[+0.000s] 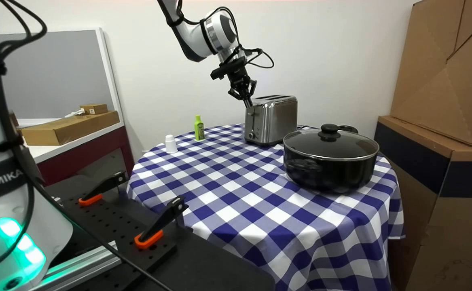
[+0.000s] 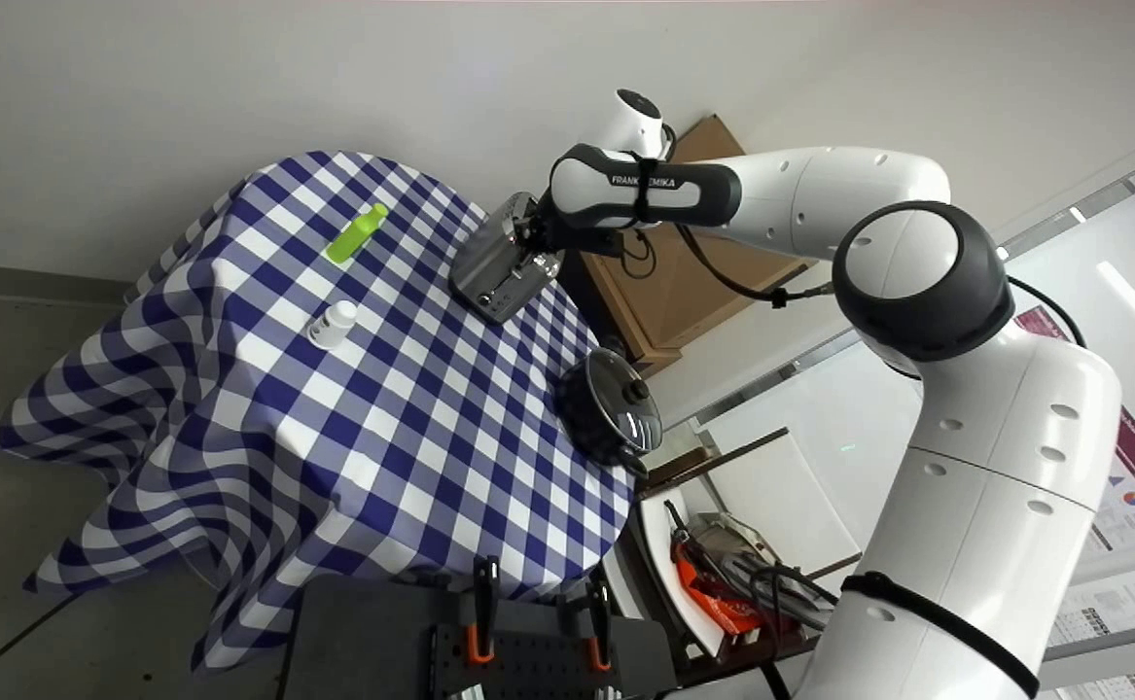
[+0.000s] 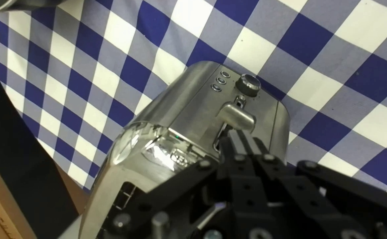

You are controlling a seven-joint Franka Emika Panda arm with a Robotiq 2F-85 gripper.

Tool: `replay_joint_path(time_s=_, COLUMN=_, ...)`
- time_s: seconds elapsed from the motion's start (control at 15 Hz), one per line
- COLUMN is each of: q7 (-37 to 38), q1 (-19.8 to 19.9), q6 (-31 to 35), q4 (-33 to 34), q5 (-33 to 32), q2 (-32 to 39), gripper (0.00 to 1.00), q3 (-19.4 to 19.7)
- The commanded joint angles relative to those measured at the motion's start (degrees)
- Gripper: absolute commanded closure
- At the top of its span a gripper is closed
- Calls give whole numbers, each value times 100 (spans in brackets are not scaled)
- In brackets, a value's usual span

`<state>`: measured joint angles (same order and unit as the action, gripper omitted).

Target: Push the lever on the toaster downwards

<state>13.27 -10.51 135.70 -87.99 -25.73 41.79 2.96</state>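
Observation:
The silver toaster (image 1: pixel 284 117) stands upright at the far side of the table and also shows in an exterior view (image 2: pixel 494 267). In the wrist view, its front face (image 3: pixel 196 109) carries a metal lever (image 3: pixel 238 117) in a vertical slot. Slot shows both above and below the lever. My gripper (image 3: pixel 243 132) is shut and empty, its two fingertips together at the lever's upper side. I cannot tell whether they touch it. In both exterior views the gripper (image 1: pixel 248 104) (image 2: pixel 533 255) points down at the toaster's lever side.
A round knob (image 3: pixel 248 85) and small buttons (image 3: pixel 221 80) sit below the lever. A lidded black pot (image 1: pixel 329 169) stands near the toaster. A green bottle (image 1: pixel 199 128) and a white bottle (image 1: pixel 171 144) stand on the checkered tablecloth (image 1: pixel 227 186). Cardboard boxes (image 1: pixel 442 81) stand beside the table.

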Motion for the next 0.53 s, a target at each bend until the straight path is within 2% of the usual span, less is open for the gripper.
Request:
replay_joint_path(time_s=0.0, q7=-149, q1=-116, q6=44, q4=484, q5=37, q2=398, gripper=100, q3=160)
replay_joint_path(time_s=0.47, q7=-212, q1=-106, q6=46, q4=720, q5=112, q2=832, gripper=100, q3=163)
